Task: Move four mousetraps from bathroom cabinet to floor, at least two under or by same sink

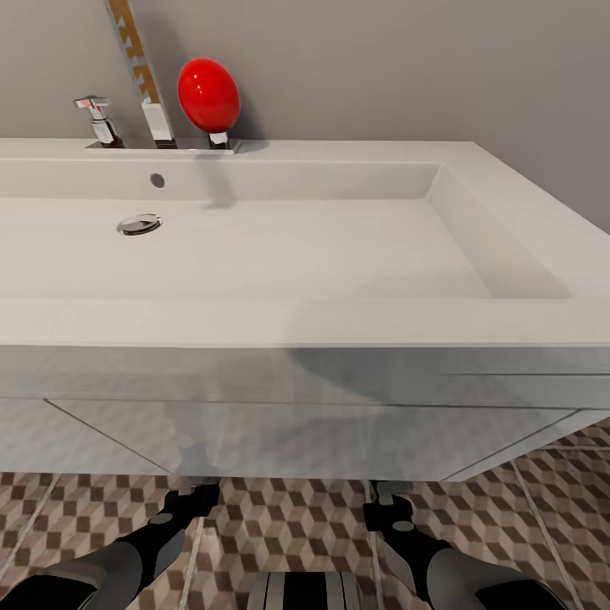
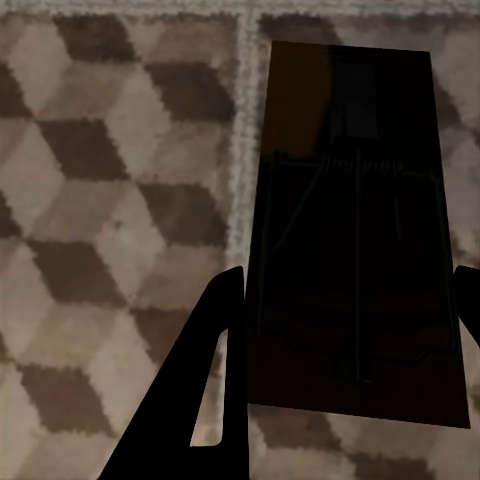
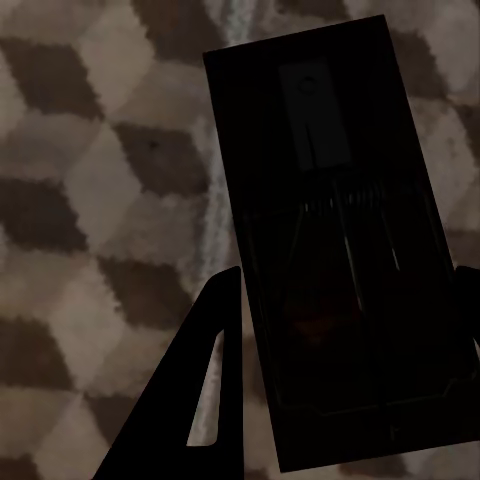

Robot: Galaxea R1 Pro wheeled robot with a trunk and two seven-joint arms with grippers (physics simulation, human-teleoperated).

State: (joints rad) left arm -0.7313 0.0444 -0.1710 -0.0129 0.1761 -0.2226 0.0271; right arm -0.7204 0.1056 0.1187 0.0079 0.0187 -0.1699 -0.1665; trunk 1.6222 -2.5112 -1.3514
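At the bottom of the head view, the two dark arms reach forward and down toward the foot of the vanity. The left gripper [image 1: 193,496] sits low and left of centre, the right gripper [image 1: 391,500] low and right of centre, both just in front of the vanity's lower edge.

In the left wrist view, the left gripper's black fingers [image 2: 215,380] stand apart on either side of a mousetrap [image 2: 355,230], a flat, dark-brown wooden rectangle with thin wire parts across its middle. One finger lies right along its long edge; I cannot tell whether the fingers press on it. In the right wrist view, the right gripper's fingers [image 3: 205,380] likewise flank a second mousetrap [image 3: 340,240], slightly tilted, with a small pale metal plate near its far end. Again the grip itself cannot be judged.

Under both traps lies the bathroom floor [image 1: 288,525], large square tiles printed with a brown, beige and cream cube pattern and split by pale grout lines.

Beyond the grippers rises the glossy white vanity [image 1: 296,424], its flat front faintly reflecting the tiles. On top sits the sink [image 1: 280,246], a wide, shallow rectangular basin with a round chrome drain [image 1: 139,224]. At the upper left of the frame stand a chrome tap [image 1: 98,119] and a shiny red egg-shaped object [image 1: 208,93] against the grey wall [image 1: 424,68].
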